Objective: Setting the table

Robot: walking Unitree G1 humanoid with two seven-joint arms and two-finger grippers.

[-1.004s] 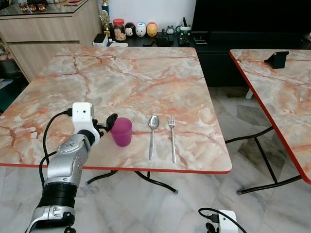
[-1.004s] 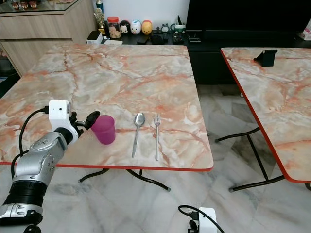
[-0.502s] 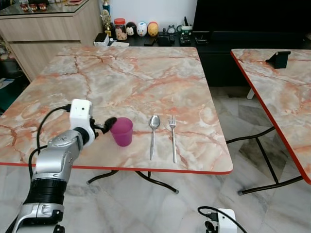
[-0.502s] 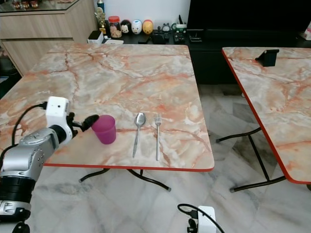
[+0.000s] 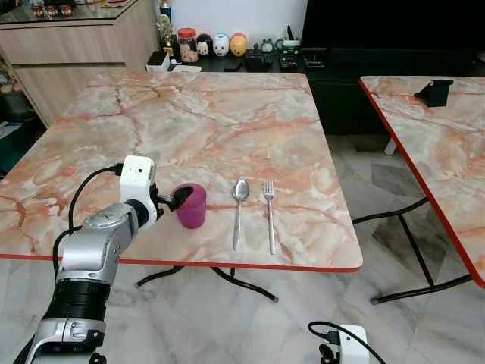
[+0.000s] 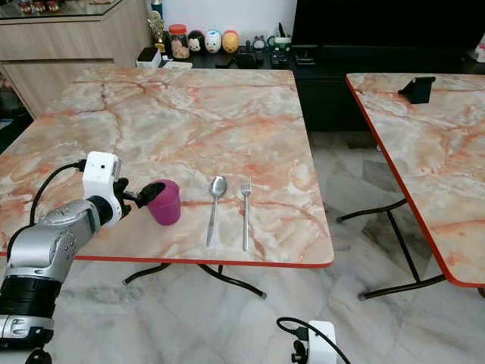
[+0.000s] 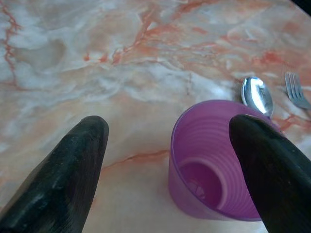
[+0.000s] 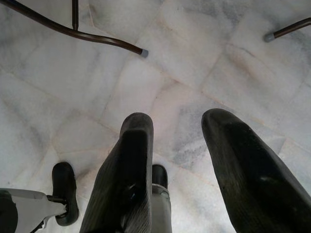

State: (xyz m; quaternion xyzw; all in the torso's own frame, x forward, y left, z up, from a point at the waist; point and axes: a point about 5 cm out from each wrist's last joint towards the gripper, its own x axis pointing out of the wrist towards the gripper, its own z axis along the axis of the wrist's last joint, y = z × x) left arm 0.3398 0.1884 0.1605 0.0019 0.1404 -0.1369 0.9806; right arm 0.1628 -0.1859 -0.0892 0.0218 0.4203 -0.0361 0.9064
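Cup: the purple cup (image 5: 192,205) stands upright near the counter's (image 5: 227,114) front edge, beside the spoon (image 5: 239,208) and fork (image 5: 268,212).
Left gripper (image 7: 167,160): fingers spread wide, one past the cup's rim, the other above bare counter; nothing gripped.
Key relation: cup sits off-centre between the fingers, toward the spoon side.
Right gripper (image 8: 180,160): hangs idle over the floor, fingers apart.

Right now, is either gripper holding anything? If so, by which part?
Nothing is held. The left gripper is open beside the purple cup, one finger over its rim, not closed on it. The right gripper hangs open above the floor.
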